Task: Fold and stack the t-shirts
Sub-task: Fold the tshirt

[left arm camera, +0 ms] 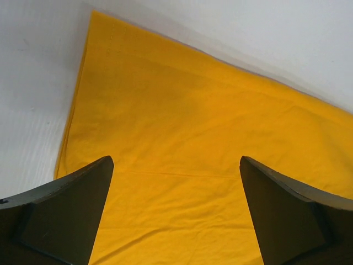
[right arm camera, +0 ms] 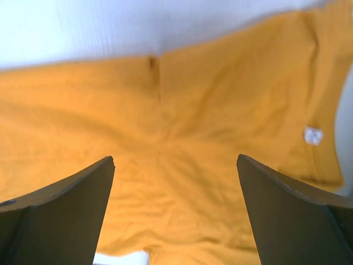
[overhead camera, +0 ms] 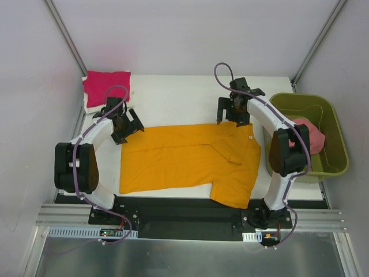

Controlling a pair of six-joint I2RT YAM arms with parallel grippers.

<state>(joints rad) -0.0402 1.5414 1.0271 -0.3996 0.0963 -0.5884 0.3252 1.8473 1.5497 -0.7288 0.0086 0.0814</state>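
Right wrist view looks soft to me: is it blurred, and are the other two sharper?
Right wrist: yes, the orange shirt and its tag are blurred, though the fingers look crisp. Left wrist: shirt sharper, evenly lit. Top: sharp, no glare.

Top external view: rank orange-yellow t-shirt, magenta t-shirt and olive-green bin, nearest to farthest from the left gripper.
1. orange-yellow t-shirt, right beside the left gripper
2. magenta t-shirt, far left corner
3. olive-green bin, far right

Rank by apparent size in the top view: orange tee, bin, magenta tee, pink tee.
1. orange tee
2. bin
3. magenta tee
4. pink tee, only partly visible
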